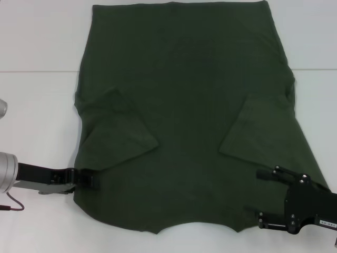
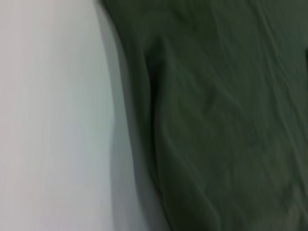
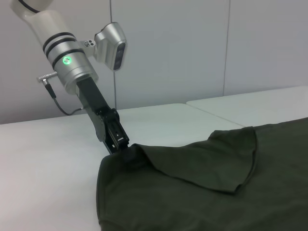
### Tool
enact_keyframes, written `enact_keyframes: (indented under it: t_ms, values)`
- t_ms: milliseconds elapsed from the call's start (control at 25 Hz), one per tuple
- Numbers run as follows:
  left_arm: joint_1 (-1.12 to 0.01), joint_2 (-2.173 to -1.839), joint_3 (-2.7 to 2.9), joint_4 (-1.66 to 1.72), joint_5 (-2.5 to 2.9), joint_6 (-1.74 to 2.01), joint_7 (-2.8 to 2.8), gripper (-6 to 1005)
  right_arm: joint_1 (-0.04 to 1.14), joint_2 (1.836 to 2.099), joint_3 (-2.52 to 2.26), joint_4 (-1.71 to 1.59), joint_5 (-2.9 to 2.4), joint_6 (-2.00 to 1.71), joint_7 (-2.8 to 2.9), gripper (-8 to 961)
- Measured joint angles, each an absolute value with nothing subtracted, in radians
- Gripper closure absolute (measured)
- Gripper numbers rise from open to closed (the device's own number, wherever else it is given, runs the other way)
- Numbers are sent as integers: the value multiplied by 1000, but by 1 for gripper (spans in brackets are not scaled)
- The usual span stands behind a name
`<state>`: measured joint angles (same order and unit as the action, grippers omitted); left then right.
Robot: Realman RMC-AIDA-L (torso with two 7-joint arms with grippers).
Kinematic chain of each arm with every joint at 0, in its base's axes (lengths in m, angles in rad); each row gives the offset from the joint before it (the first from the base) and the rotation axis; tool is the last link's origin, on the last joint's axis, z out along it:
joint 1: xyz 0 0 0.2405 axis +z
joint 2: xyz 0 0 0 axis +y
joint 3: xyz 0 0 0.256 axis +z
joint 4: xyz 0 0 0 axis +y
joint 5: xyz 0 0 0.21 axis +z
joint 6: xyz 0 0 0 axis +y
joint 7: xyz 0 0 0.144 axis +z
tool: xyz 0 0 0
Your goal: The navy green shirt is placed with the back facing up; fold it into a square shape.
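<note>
Navy green shirt (image 1: 189, 105), sleeves folded inward, left tool (image 1: 87, 179) pinching its edge.

Matt, seemingly cotton navy green shirt (image 1: 184, 105)

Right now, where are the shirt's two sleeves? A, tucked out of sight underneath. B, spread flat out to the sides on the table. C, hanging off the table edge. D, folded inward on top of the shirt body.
D: in the head view both sleeves of the navy green shirt lie folded inward as triangular flaps on top of its body, near the left gripper and right gripper.
</note>
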<state>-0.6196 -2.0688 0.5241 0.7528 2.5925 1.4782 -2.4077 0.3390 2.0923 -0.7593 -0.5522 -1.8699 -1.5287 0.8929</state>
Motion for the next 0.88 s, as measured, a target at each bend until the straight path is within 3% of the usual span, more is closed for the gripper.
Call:
enact_keyframes:
  t_ms: [600, 760, 880]
  values:
    - [-617, -2069, 528, 749, 2597, 1456, -2418, 960, 331, 2088, -752, -595, -1870, -1550, 1013, 49]
    - [-614, -2069, 527, 749, 2595, 1465, -2409, 960, 315, 2081, -732, -763, -1880, -1598, 1309, 49]
    - [-609, -2069, 520, 752, 2589, 1477, -2399, 960, 318, 2053, -726, -976, -1956, -1615, 1718, 49]
